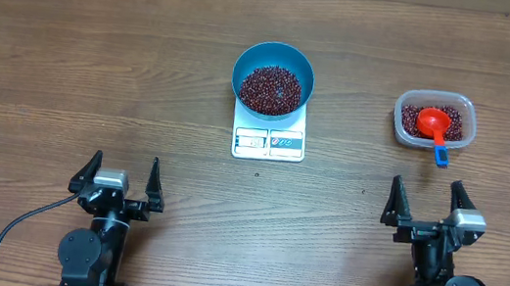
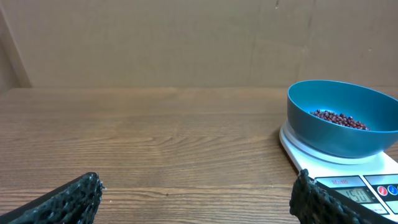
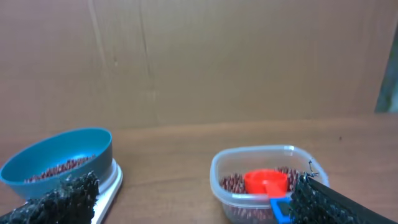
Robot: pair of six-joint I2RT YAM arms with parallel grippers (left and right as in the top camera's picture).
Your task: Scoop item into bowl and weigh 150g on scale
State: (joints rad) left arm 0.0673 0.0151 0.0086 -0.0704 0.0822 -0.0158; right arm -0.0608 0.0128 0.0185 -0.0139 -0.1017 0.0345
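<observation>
Beans point(image 1: 272, 88) in bowl point(image 1: 241, 70) on scale point(image 1: 270, 143); tub point(image 1: 399, 122) w/ scoop point(image 1: 432, 120) to its right.

The tabletop point(image 1: 68, 59) is brown wood with a visible streaked grain, matt. The bowl point(image 2: 336, 134) looks like smooth blue plastic with a soft sheen. It sits on the scale point(image 1: 268, 143), which is smooth white plastic. The beans point(image 1: 271, 88) are dark red and faintly glossy. The tub point(image 3: 219, 180) is clear, thin plastic; the scoop point(image 3: 266, 182) is glossy red plastic with a blue handle. Pads point(image 2: 68, 202) on the left claw point(image 2: 198, 180) and right claw point(image 3: 199, 180) are black, rough and knobbly. The cardboard point(image 3: 186, 62) behind is matt brown and creased.
</observation>
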